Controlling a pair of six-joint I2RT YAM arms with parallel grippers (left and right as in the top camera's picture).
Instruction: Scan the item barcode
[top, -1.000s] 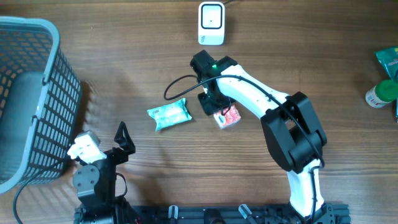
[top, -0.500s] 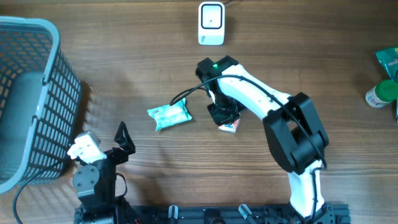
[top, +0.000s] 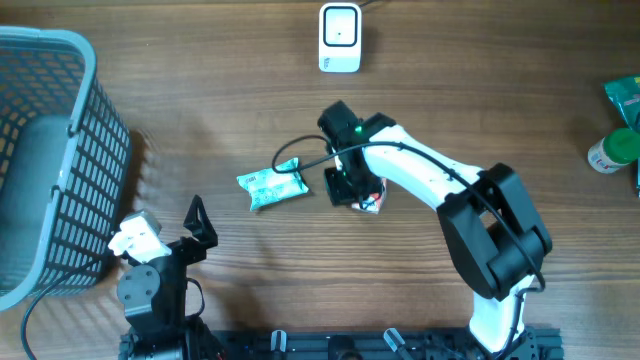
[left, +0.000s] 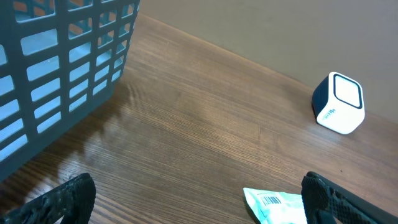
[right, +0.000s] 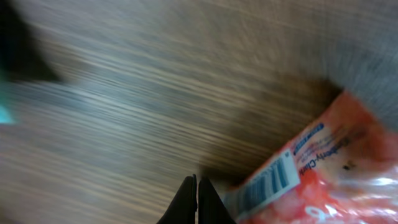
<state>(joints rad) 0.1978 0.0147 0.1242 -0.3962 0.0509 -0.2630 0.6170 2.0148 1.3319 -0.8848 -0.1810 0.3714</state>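
Overhead first: the right tool (top: 350, 190) is out at mid-counter (top: 200, 90), moving right over the red packet (top: 373, 201), which peeks out on its lower right side. So much of it is covered that its lie can't be read from here. A green packet (top: 272, 184) lies just to the left, apart from both. The scanner (top: 340, 38) stands at the far edge, well apart. The left tool (top: 197, 220) waits near the basket (top: 95, 170), jaws spread wide with nothing in them.

Over to the left wrist: its 2 dark fingers (left: 62, 199) frame the bottom corners, as wide as they go. The green packet's corner shows a barcode face up, and the scanner is beyond it.

Now the right wrist, and it's blurry. The right tool is pinched fully closed with nothing between the tips. They sit low at the counter, just beside the red packet's barcode end, though whether they touch it I cannot tell. The packet lies flat with its barcode up. Its long axis runs on a slant from the tips at bottom centre up to the right, barcode end nearest the tool.

My read is that we're in the pickup step, with no grip made yet. Next the jaws need to part, straddle that near end, close on it and lift. Then the barcode face has to turn toward the scanner's window.
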